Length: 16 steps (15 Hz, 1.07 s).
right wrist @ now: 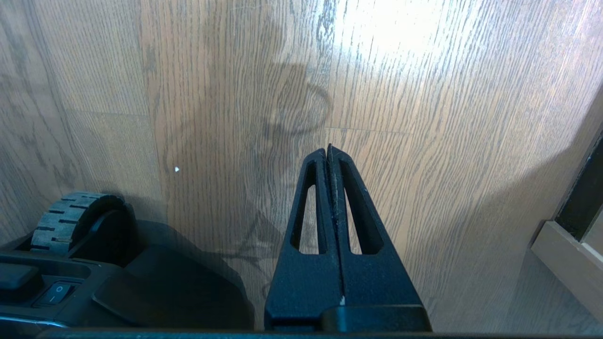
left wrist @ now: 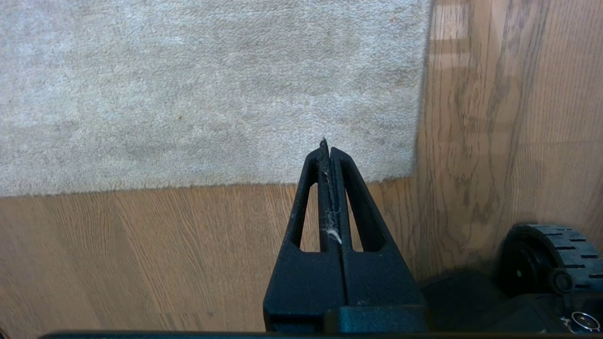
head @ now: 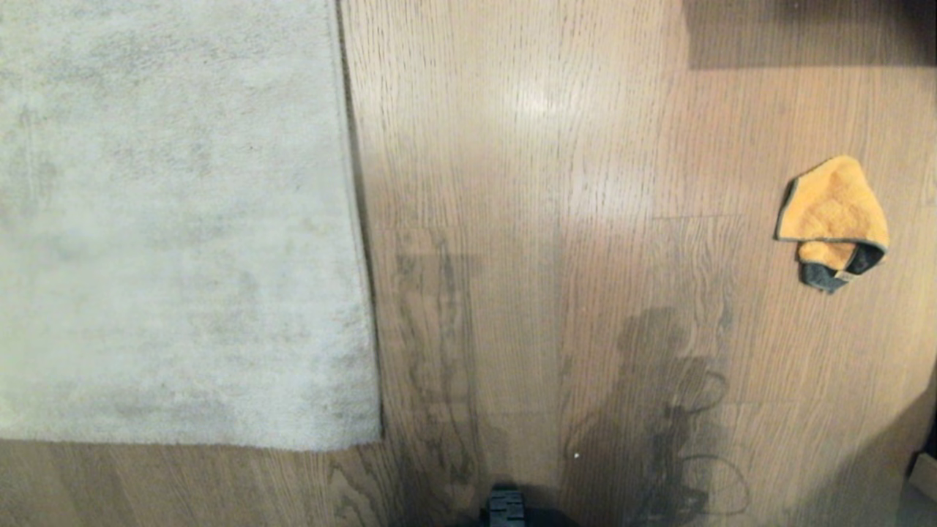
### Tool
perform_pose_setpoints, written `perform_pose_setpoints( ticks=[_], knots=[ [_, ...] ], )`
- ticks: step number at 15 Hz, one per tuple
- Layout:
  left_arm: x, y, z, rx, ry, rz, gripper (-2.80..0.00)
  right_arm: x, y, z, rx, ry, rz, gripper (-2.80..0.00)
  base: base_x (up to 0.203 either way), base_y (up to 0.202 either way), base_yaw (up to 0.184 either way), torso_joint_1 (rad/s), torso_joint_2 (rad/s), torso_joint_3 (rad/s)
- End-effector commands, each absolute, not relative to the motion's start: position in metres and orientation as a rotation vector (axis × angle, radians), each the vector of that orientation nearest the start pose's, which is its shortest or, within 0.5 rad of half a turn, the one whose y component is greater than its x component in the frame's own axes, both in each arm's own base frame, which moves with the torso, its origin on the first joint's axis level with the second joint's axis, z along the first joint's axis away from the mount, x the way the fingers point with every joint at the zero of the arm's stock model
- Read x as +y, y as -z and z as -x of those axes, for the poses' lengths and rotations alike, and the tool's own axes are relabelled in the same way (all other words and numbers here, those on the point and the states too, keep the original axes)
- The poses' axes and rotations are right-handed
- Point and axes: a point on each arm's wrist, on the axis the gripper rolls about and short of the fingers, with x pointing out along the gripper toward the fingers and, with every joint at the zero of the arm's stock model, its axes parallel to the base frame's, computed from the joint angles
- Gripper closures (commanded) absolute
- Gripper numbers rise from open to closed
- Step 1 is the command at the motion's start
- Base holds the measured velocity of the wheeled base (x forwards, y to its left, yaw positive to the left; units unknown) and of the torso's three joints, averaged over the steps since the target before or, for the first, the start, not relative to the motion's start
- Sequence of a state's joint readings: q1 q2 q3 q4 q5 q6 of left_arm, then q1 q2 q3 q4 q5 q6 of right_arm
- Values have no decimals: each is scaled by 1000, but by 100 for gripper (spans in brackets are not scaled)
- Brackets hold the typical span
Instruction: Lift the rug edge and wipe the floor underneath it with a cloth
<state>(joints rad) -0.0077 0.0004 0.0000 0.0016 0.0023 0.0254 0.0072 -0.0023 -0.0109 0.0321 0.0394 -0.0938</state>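
The light grey rug (head: 168,219) lies flat at the left of the head view, its straight rug edge (head: 359,241) running down to a near corner (head: 373,435). Brown wood floor (head: 527,219) fills the middle and right. The orange cloth (head: 833,219) with dark trim lies crumpled on the floor at the right. My left gripper (left wrist: 326,146) is shut and empty, hanging above the rug's near border (left wrist: 188,186); a bit of white lint clings between its fingers. My right gripper (right wrist: 328,150) is shut and empty over bare floor (right wrist: 424,141). Neither arm shows in the head view.
My base shows as a dark part (head: 506,509) at the bottom of the head view, with a wheel (left wrist: 549,256) beside each gripper (right wrist: 70,216). A low wooden furniture edge (right wrist: 570,259) stands at the right. A dark shadow lies across the top right (head: 805,33).
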Motion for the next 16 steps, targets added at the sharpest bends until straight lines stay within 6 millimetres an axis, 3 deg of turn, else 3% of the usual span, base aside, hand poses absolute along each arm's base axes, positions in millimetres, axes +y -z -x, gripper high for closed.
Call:
perform_pose_setpoints(
  ticks=[1, 16],
  knots=[
    [0, -75, 23, 1, 5, -26, 0, 1, -75, 24, 19, -49, 95, 0, 0, 0, 0, 0, 0, 0],
    [0, -75, 23, 1, 5, -29, 0, 1, -75, 24, 19, -49, 95, 0, 0, 0, 0, 0, 0, 0]
  ],
)
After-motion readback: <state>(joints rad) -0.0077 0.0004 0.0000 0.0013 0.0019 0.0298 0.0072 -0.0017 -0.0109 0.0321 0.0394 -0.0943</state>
